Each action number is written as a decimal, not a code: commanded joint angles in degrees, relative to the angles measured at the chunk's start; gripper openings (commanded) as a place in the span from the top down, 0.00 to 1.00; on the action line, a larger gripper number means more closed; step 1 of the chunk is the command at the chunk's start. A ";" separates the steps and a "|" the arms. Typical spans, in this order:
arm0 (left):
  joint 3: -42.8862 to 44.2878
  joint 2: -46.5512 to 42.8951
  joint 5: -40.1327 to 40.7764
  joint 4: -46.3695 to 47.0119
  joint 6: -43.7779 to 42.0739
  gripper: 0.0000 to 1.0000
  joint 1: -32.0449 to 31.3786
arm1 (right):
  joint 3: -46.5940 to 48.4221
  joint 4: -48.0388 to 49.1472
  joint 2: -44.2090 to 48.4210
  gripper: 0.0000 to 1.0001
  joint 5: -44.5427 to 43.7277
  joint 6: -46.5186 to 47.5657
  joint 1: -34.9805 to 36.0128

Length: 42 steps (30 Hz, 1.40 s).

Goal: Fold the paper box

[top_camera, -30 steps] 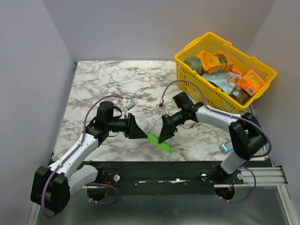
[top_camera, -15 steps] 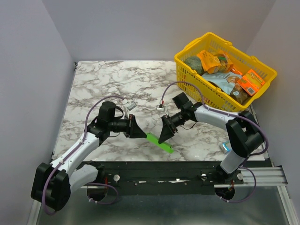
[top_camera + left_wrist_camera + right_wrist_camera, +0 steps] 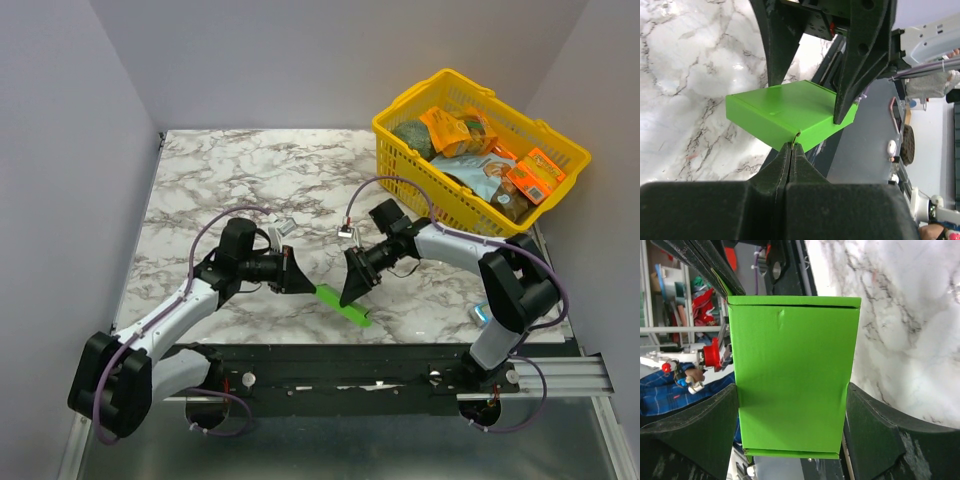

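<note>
The paper box (image 3: pixel 343 304) is a bright green, flat folded box held just above the marble table near its front edge. My right gripper (image 3: pixel 347 297) is shut on it, one finger pressed against each long side (image 3: pixel 792 405). In the right wrist view the box (image 3: pixel 792 375) fills the gap between the fingers and is dented slightly near its far edge. My left gripper (image 3: pixel 308 287) meets the box's left end. Its jaws are shut, and a thin edge of card at the box's near corner (image 3: pixel 791 146) is nipped between the tips. The box's top face (image 3: pixel 785 112) shows beyond them.
A yellow basket (image 3: pixel 395 135) full of snack packs stands at the back right. A small blue-and-white pack (image 3: pixel 483 313) lies by the right arm's base. The black rail (image 3: pixel 340 360) runs along the table's front edge, just in front of the box. Grey walls close in on both sides.
My left gripper has closed from half open to shut and edged right onto the box's corner. The right gripper and the box have stayed put.
</note>
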State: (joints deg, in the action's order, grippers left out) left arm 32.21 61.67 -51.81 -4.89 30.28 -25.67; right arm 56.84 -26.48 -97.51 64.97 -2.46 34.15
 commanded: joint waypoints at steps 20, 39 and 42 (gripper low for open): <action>4.88 12.86 8.48 -8.38 -2.86 1.00 0.01 | -9.64 13.21 20.59 0.00 -44.55 -0.19 7.40; 4.09 19.72 8.31 -7.07 -4.88 1.00 1.33 | -8.68 17.87 10.42 0.00 -85.10 5.18 35.19; 4.01 19.72 7.87 -6.89 -4.97 1.00 1.50 | -7.36 17.78 7.44 0.02 -87.64 5.89 36.42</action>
State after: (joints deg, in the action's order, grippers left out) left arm 35.90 81.03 -43.94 -12.12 26.55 -24.69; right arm 46.41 -10.15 -87.18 -15.40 0.78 68.88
